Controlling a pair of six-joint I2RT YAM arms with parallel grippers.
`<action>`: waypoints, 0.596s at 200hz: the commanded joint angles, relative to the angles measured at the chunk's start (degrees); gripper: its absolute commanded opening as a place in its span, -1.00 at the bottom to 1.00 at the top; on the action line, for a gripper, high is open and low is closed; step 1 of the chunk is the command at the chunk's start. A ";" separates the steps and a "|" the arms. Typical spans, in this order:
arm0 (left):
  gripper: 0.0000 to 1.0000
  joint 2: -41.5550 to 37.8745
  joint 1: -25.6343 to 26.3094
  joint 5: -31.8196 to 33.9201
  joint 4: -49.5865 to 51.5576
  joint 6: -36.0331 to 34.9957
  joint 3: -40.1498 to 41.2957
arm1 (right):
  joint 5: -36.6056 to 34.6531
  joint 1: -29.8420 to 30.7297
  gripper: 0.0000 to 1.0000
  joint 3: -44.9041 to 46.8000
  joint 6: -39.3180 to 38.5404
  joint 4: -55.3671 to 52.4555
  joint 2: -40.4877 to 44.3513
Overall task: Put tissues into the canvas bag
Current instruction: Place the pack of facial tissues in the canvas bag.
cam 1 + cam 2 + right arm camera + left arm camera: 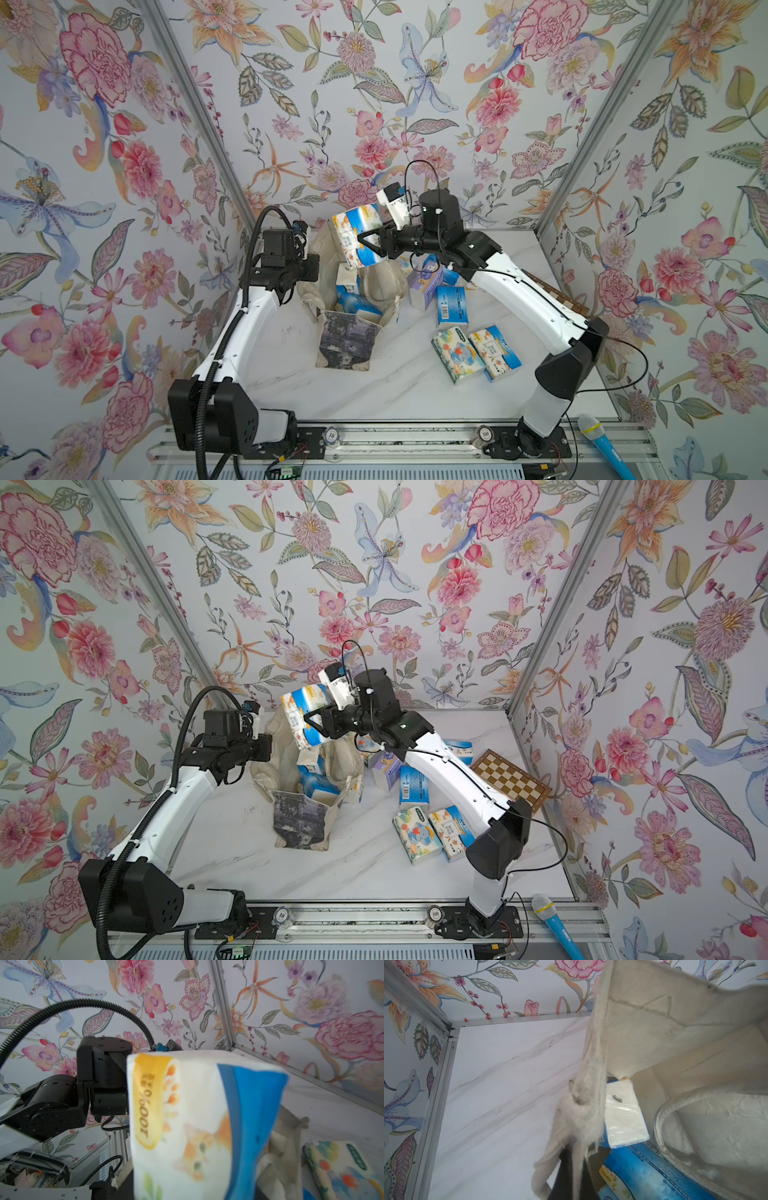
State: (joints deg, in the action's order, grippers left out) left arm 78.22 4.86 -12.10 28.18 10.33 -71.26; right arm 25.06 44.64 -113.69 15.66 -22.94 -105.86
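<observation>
right claw (371, 246) pinching tissue pack (355, 232), bag (386, 286) below | left claw (571, 1169) pinching bag rim, grip clear only from left wrist view, packs (625, 1118) beside it

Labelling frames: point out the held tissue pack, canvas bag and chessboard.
held tissue pack (353, 226), a top view, printed front face.
canvas bag (347, 343), a top view, dark picture panel.
chessboard (509, 777), a top view, checkered surface.

canvas bag (384, 286): table (374, 395) centre | tissues (359, 305): some inside it, others right | chessboard (511, 779): far right
</observation>
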 commanded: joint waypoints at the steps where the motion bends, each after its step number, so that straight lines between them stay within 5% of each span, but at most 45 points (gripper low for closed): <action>1: -1.00 0.49 -0.25 -1.43 -2.44 0.62 -0.79 | 2.17 0.44 -0.05 -4.52 1.67 -6.22 -4.81; 69: -1.00 0.95 -0.31 -1.34 -2.52 0.04 -1.09 | -5.43 1.24 -0.05 -10.97 1.90 -21.95 -15.21; 119: -1.00 1.57 -0.30 -1.76 -2.44 -0.22 -1.32 | -8.12 2.10 0.01 -20.98 3.50 -23.91 -24.37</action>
State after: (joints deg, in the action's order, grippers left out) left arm 78.89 4.86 -13.15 27.70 10.28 -71.26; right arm 19.97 45.80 -130.39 18.06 -44.84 -127.52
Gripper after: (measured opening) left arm 0.052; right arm 0.496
